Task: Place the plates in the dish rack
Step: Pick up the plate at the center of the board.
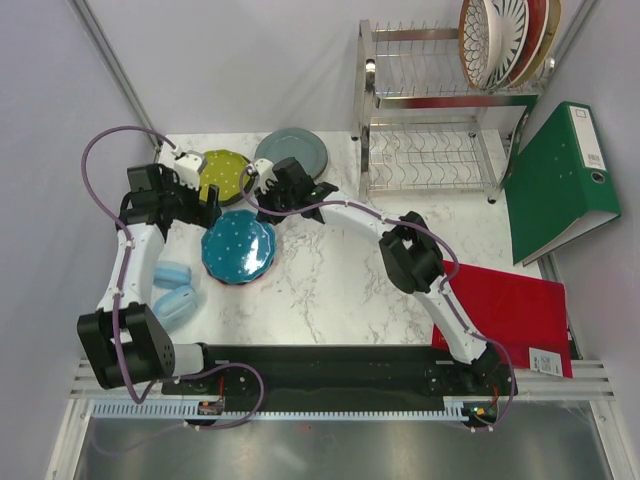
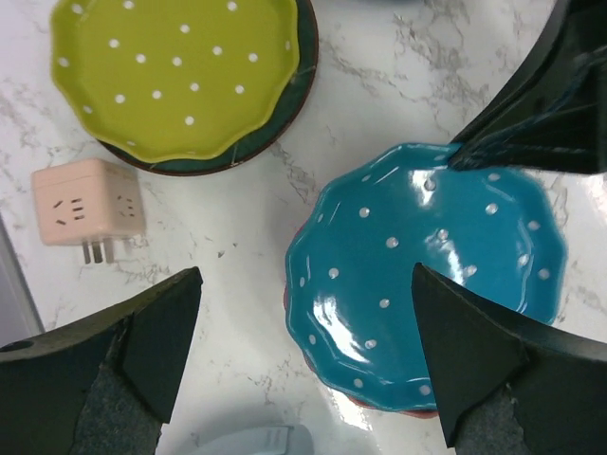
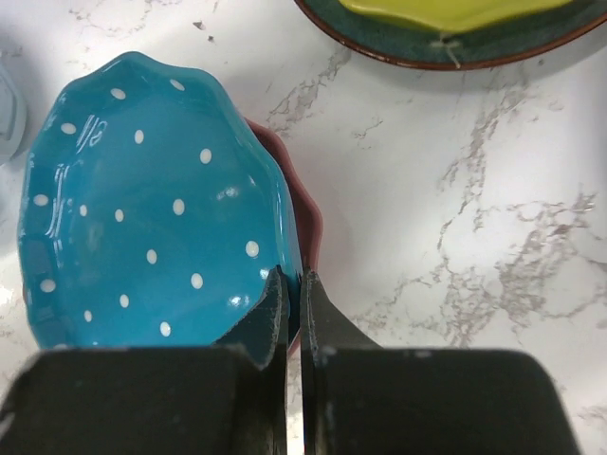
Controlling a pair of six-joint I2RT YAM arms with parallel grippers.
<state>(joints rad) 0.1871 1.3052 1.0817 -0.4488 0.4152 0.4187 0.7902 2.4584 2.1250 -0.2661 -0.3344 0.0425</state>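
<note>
Teal dotted plate (image 1: 238,248) flat at nine o'clock, stacked on a pink plate (image 3: 310,213). Lime dotted plate (image 1: 224,172) at ten on a dark green plate (image 2: 287,112), grey-blue plate (image 1: 292,152) at eleven. Steel rack (image 1: 430,150) at one, striped plate (image 1: 495,40) upright up top.

White-dotted teal plate (image 2: 417,218), white-dotted lime plate (image 2: 180,76)

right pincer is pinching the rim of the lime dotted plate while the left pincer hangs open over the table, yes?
No. The right pincer is pinching the rim of the teal dotted plate, not the lime dotted plate, as the right wrist view shows. The left pincer does hang open over the table.
</note>
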